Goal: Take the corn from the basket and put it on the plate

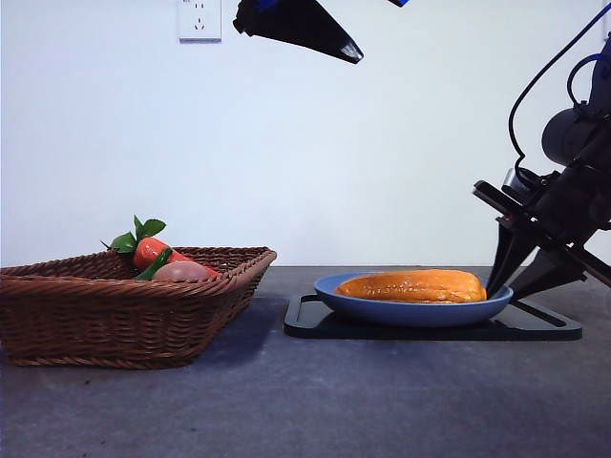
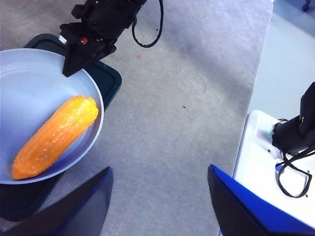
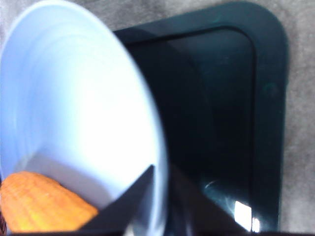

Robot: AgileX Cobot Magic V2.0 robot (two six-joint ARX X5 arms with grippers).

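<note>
A grey table (image 1: 286,401) carries the basket (image 1: 124,310) and a black tray (image 1: 430,326).

I see the orange-yellow corn (image 1: 412,285) lying flat on its side in the light-blue plate (image 1: 410,312), at the right. The brown wicker basket (image 1: 124,310) sits upright at the left, well apart from it.

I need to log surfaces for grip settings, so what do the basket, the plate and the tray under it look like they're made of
The basket: brown woven wicker, with visible strands. The plate: light blue, matte, even surface, likely plastic or ceramic. The tray: smooth black, glossy enough to show a bright reflection, probably plastic.
</note>
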